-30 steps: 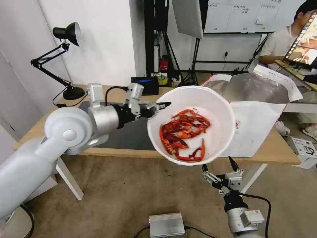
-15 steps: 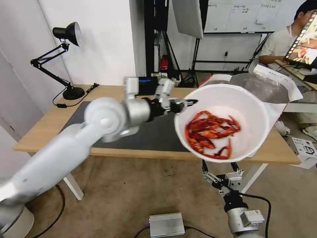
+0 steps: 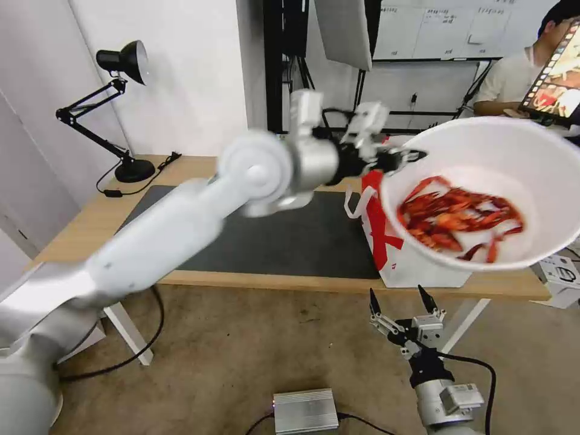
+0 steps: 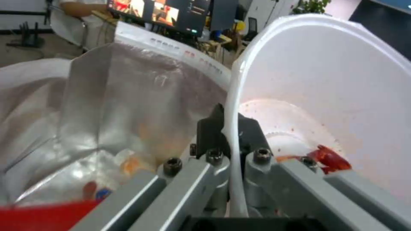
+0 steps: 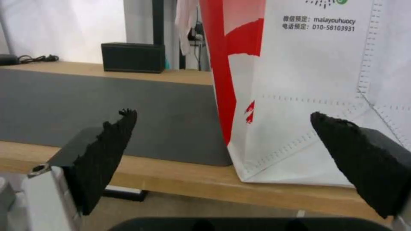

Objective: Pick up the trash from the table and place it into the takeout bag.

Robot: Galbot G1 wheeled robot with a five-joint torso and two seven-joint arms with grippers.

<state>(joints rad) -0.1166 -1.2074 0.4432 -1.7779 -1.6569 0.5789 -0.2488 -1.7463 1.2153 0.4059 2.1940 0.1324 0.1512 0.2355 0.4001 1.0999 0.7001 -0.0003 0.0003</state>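
**Bowl held above the bag mouth**

Left gripper (image 3: 403, 161) clamped on the rim of the white bowl (image 3: 483, 181); one finger inside the wall, one outside, seen in the left wrist view. Red shells (image 3: 459, 217) lie in the bowl's low side. The bowl hangs tilted above the takeout bag (image 3: 399, 254), which stands on the surface (image 3: 199, 279) at the mat's (image 3: 290, 241) right end. The bag's foil mouth (image 4: 107, 106) opens just beside and below the fingers. Right gripper (image 3: 403, 305) idle below the surface edge, near the bag, fingers spread wide and empty.

right gripper (image 5: 222, 141) agape | takeout bag (image 5: 308, 106) on table (image 5: 171, 183)
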